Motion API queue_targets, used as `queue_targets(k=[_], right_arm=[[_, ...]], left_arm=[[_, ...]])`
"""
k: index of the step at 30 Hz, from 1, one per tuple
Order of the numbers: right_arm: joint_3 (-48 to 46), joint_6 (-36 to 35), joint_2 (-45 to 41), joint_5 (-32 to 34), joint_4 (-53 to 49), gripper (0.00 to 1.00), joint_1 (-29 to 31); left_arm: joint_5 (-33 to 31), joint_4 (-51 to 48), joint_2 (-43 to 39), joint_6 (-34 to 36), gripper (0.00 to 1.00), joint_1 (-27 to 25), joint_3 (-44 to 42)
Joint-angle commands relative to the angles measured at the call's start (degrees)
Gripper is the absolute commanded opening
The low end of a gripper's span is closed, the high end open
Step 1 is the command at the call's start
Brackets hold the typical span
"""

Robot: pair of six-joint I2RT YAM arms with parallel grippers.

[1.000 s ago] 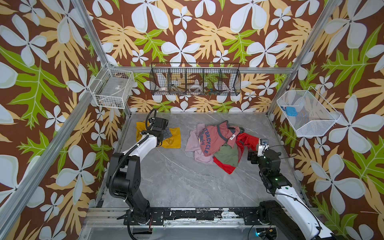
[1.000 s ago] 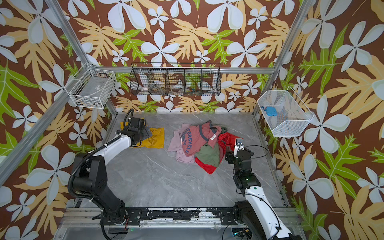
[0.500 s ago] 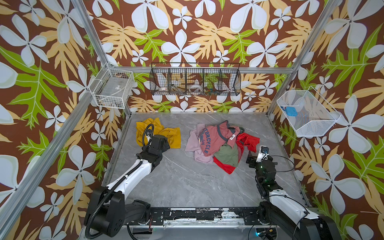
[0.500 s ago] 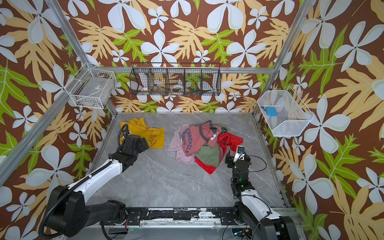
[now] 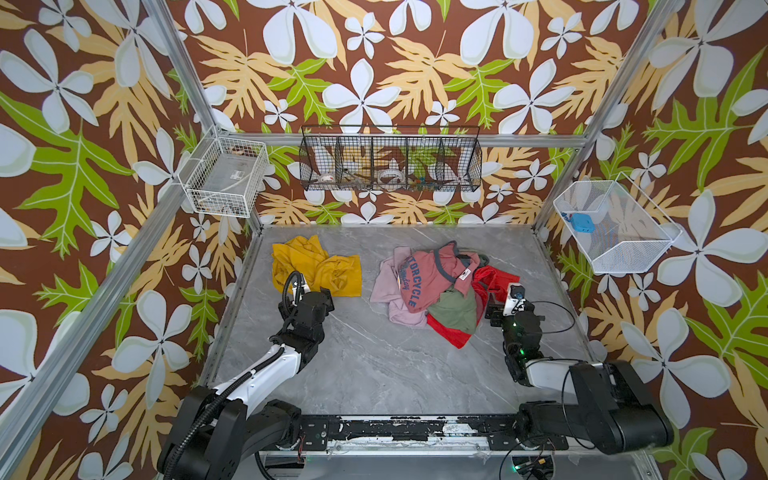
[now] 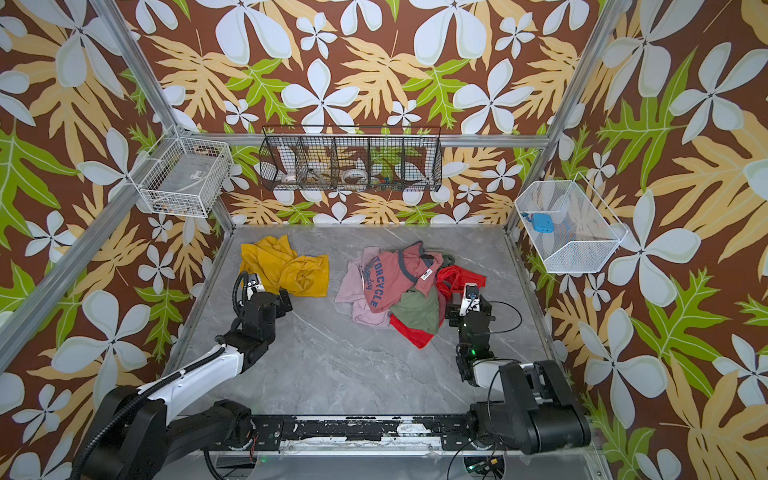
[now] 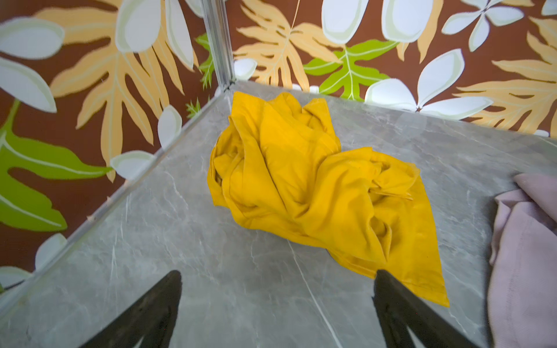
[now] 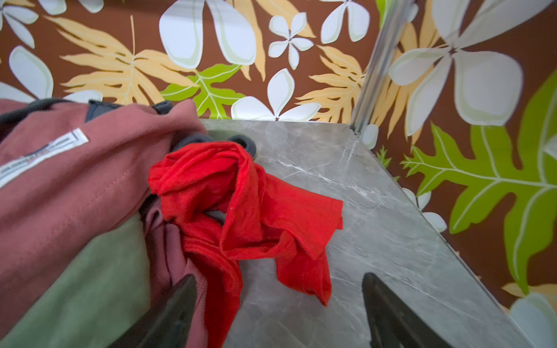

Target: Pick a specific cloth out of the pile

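Note:
The cloth is plain mustard yellow. It lies crumpled on the grey table near the back left corner, apart from the pile. My left gripper stands open just in front of the cloth, holding nothing; one finger overlaps the cloth's near hem in the wrist view. The pile holds a salmon shirt with blue lettering, plus lilac, olive and bright red cloths. My right gripper is open at the pile's right edge, and nothing is gripped.
A white wire basket hangs on the left wall. A black wire rack hangs on the back wall, and a white basket holding a blue object hangs on the right. Aluminium posts frame the marble table.
The left gripper has drawn back from above the mustard cloth toward the front, leaving the cloth uncovered on the table. The right gripper has come down a little, still at the pile's right edge.

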Motion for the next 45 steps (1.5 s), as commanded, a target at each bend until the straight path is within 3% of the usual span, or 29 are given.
queue_targets(k=[1,7,8,12,14,16,18,20,22,37,41,45], right_arm=[[0.63,-0.39,3.55,-0.73,5.66,0.86,-0.77],[2.46,0.43,3.68,-4.74,2.25,0.91,-2.55],[2.90,1.07,3.86,-6.02,1.76,0.93,-3.40],[3.03,1.27,3.86,-6.48,1.60,0.96,-3.87],[3.04,1.31,3.94,-6.53,1.52,0.97,-3.87],[3.05,1.31,3.87,-6.50,1.50,0.98,-3.86],[3.06,1.31,3.95,-6.50,1.45,0.99,-3.80],[3.05,1.31,3.95,-6.50,1.41,1.00,-3.86],[3.06,1.31,3.95,-6.49,1.46,1.00,-3.84],[3.14,1.30,3.95,-6.54,1.37,1.00,-3.86],[3.14,1.31,3.95,-6.46,1.43,1.00,-3.82],[3.05,1.31,3.95,-6.48,1.46,1.00,-3.86]], left_arm=[[0.05,22.85,2.07,9.63,1.00,1.54,-4.42],[7.06,29.91,8.10,11.14,1.00,5.82,-6.72],[9.50,34.78,8.58,12.38,1.00,6.48,-8.49],[17.03,42.27,9.41,7.26,1.00,12.65,-13.55],[19.87,56.18,12.94,6.19,1.00,15.04,-18.33],[20.20,48.87,9.99,5.13,1.00,15.13,-17.22],[20.69,51.85,12.67,6.54,1.00,15.06,-16.23],[21.49,46.80,10.91,5.99,1.00,15.05,-15.31],[21.51,50.59,12.25,6.70,1.00,15.05,-16.03],[21.67,49.18,11.99,6.47,1.00,15.05,-15.59],[27.19,46.82,12.25,8.83,1.00,14.96,-14.24],[27.22,47.00,12.25,8.85,1.00,14.96,-14.34]])
